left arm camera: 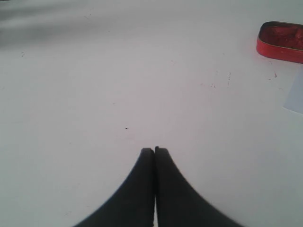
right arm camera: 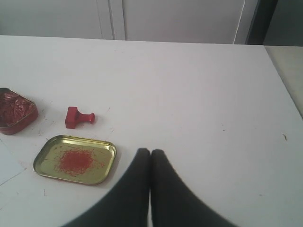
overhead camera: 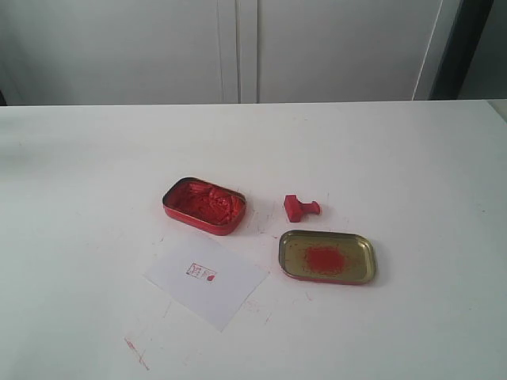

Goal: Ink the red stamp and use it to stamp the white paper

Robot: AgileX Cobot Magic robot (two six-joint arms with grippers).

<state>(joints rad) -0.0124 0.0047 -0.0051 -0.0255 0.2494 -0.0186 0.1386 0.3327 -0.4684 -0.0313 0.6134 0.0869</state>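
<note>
Table (overhead camera: 396,158): white, flat, carrying four items grouped near its middle in the exterior view.

Red stamp (overhead camera: 301,208): lies on its side on the bare tabletop, handle pointing toward the right of the exterior view. It sits between the red tin (overhead camera: 204,205) and the gold lid (overhead camera: 297,252), just behind the lid's far rim and apart from both. Nothing touches it.

White paper (overhead camera: 230,297): lies flat in front of the red tin and to the left of the gold lid, turned at an angle to the table edge. It bears a small red imprint (overhead camera: 200,272) near its middle.

Red tin: open, filled with lumpy red paste.

Gold lid: shallow, with a red smear at its centre.

Left gripper (left arm camera: 154,150): both dark fingers pressed together, closed on nothing, over bare tabletop well away from the red tin.

Right gripper (right arm camera: 150,151): fingers likewise pressed together, empty, above the table beside the gold lid and clear of the stamp.

Faint red streaks (overhead camera: 136,354) mark the tabletop near the front edge
</note>
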